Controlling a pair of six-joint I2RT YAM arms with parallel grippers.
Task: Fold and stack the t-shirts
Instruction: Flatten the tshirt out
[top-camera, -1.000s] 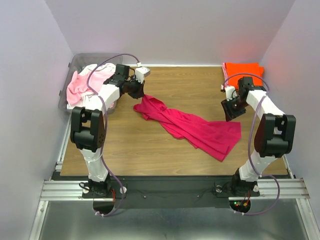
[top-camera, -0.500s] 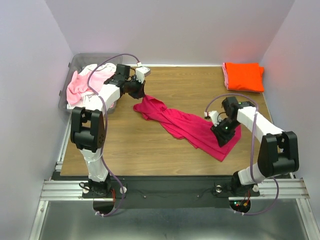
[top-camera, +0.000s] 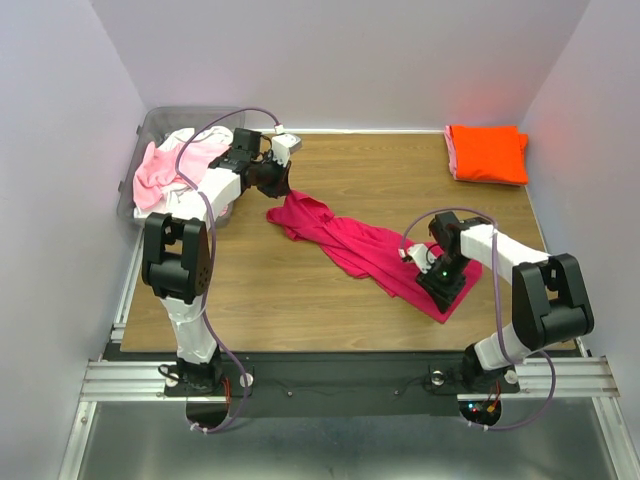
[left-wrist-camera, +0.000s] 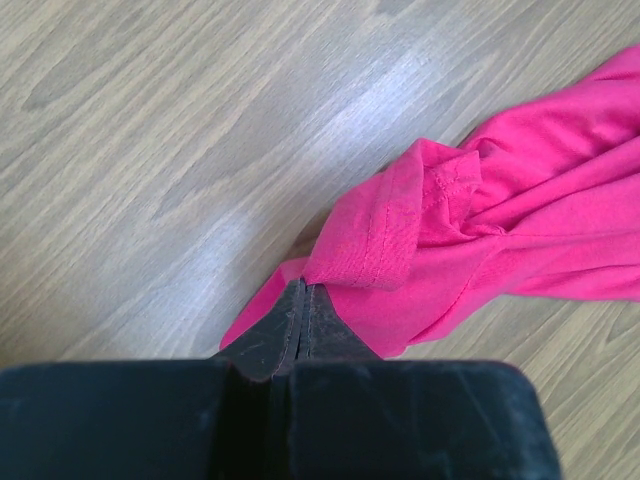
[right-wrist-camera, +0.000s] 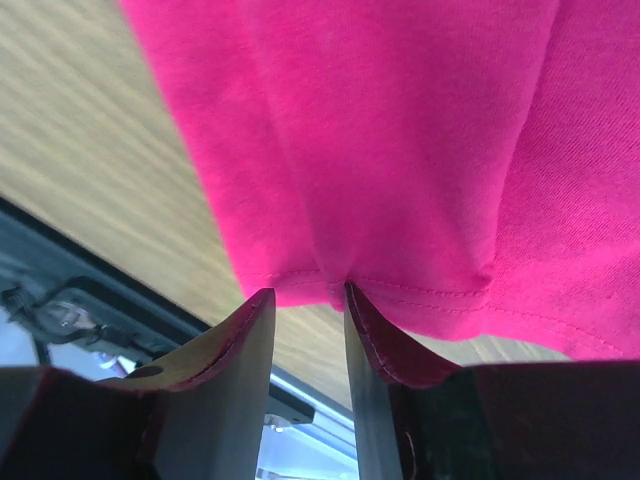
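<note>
Magenta t-shirt (top-camera: 362, 246) diagonal, far-left to near-right

The top view looks down from behind on the whole tabletop (top-camera: 380, 180); both wrist views press close to its magenta t-shirt (top-camera: 370, 250)
</note>
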